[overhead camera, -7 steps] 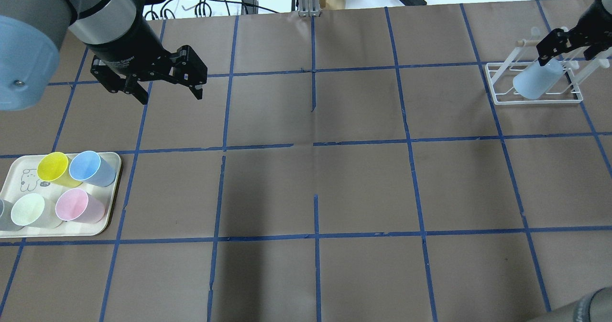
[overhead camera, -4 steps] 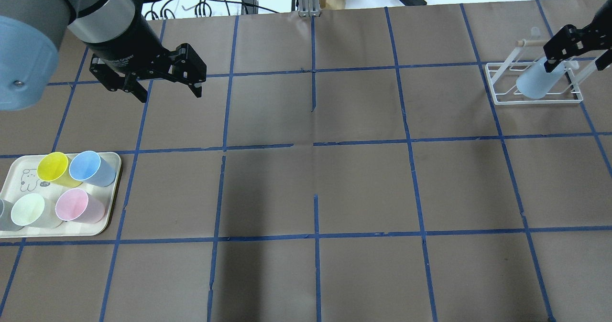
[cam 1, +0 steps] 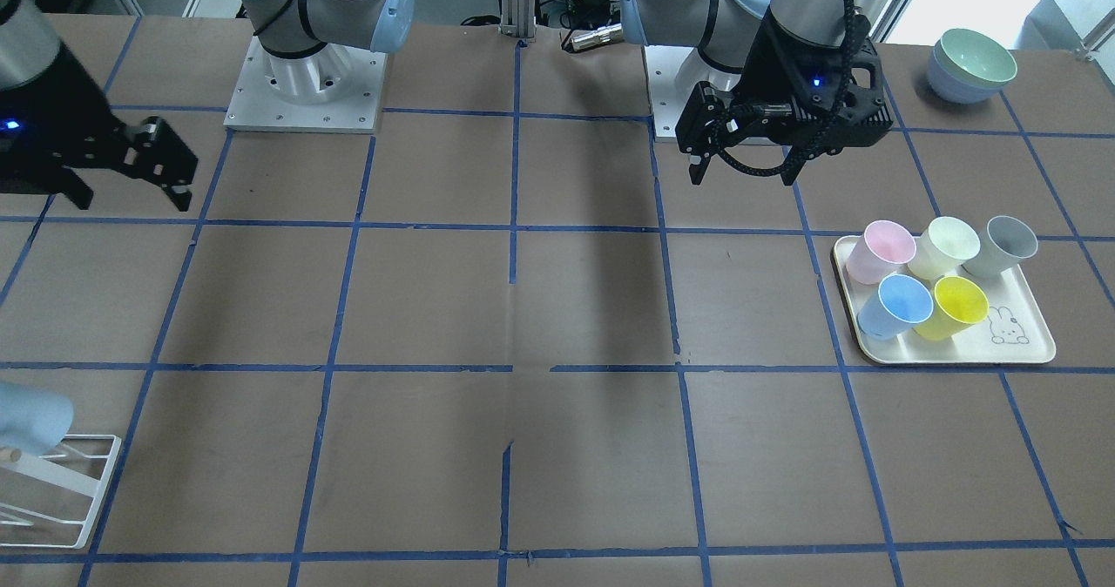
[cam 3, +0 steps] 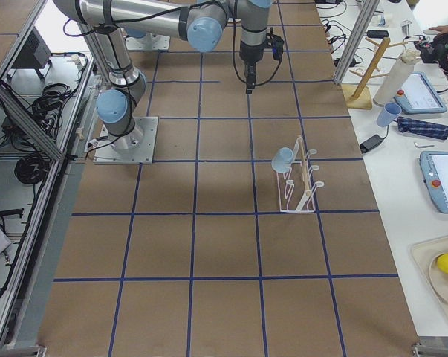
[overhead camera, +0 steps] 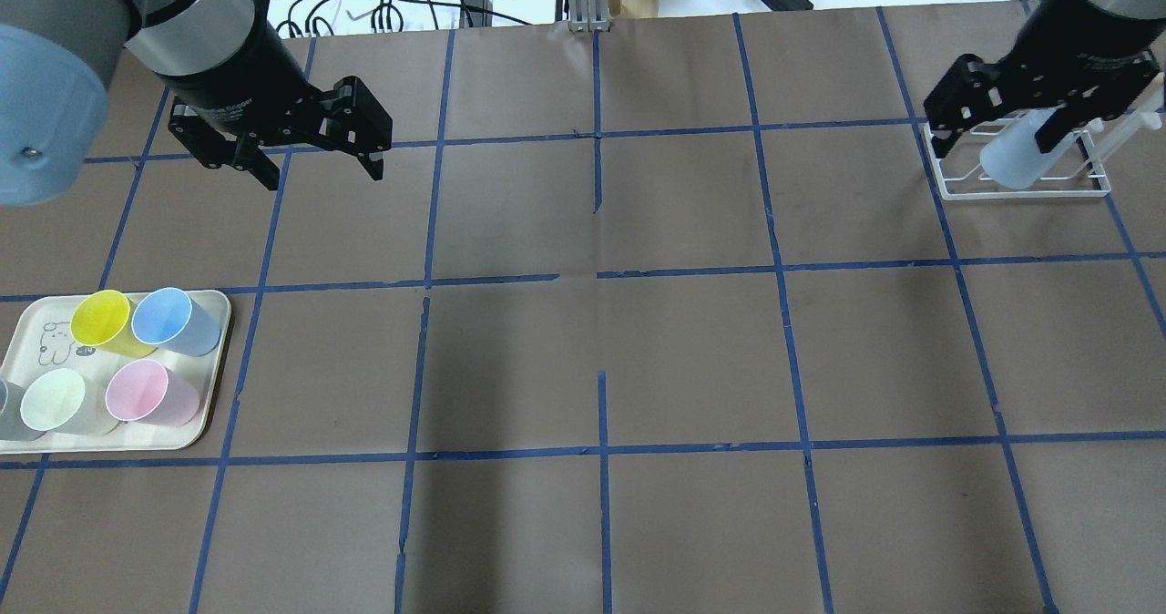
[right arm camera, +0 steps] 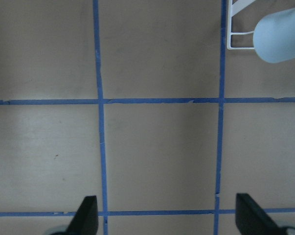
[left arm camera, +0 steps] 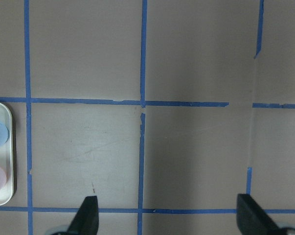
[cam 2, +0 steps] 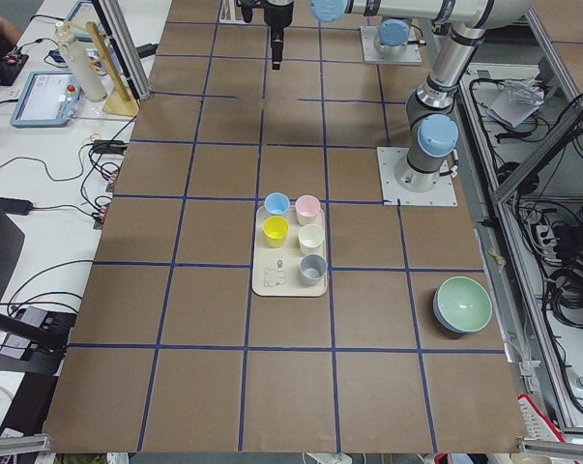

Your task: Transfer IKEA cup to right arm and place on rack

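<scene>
The pale blue IKEA cup (overhead camera: pixel 1009 160) lies tilted on a rod of the white wire rack (overhead camera: pixel 1025 191) at the table's far right. It also shows in the front view (cam 1: pixel 31 416), the right side view (cam 3: pixel 283 158) and the right wrist view (right arm camera: pixel 280 35). My right gripper (overhead camera: pixel 995 136) is open and empty, high over bare table on my side of the rack and clear of the cup. My left gripper (overhead camera: pixel 323 175) is open and empty, hovering over bare table at the far left. A second blue cup (overhead camera: pixel 168 318) stands on the tray.
A cream bunny tray (overhead camera: pixel 118 441) at the left front holds yellow (overhead camera: pixel 100 316), pink (overhead camera: pixel 138 391), pale green and grey cups. Stacked bowls (cam 1: pixel 971 64) sit beside the left arm's base. Cables and gear lie beyond the table's far edge.
My right gripper has pulled away from the cup and moved left in the overhead view, over bare table. The cup stays on the rack. The left gripper has hardly moved.
</scene>
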Robot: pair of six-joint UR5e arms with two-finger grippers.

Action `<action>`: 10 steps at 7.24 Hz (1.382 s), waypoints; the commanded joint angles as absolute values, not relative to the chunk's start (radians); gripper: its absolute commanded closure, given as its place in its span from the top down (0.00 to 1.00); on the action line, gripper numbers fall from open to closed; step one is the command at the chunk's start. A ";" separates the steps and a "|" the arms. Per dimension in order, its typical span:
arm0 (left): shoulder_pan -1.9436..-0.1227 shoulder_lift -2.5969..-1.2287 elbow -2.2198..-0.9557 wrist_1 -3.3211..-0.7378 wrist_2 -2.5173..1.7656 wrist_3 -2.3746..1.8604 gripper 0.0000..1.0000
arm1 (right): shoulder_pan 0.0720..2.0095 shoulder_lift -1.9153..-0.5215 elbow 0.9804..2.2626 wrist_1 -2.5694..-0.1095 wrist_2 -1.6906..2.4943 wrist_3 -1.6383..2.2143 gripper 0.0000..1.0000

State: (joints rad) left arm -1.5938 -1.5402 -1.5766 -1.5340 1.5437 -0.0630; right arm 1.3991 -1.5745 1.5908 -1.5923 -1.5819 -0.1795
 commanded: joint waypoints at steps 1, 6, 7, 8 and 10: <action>-1.594 -1.540 -1.575 -1.534 1.543 -0.063 1.00 | 1.538 -1.623 1.600 -1.546 -1.588 -0.053 1.00; -1.589 -1.540 -1.575 -1.534 1.543 -0.058 1.00 | 1.552 -1.692 1.605 -1.353 -1.574 -0.048 1.00; -1.588 -1.540 -1.575 -1.534 1.542 -0.057 1.00 | 1.551 -1.692 1.617 -1.367 -1.572 -0.043 1.00; -1.588 -1.539 -1.577 -1.534 1.543 -0.057 1.00 | 1.551 -1.692 1.626 -1.376 -1.572 -0.043 1.00; -1.588 -1.539 -1.577 -1.534 1.543 -0.057 1.00 | 1.543 -1.692 1.626 -1.387 -1.572 -0.040 1.00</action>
State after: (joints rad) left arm -1.5878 -1.5389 -1.5767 -1.5340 1.5431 -0.0568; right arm 1.5472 -1.6920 1.6244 -1.3811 -1.5724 -0.0419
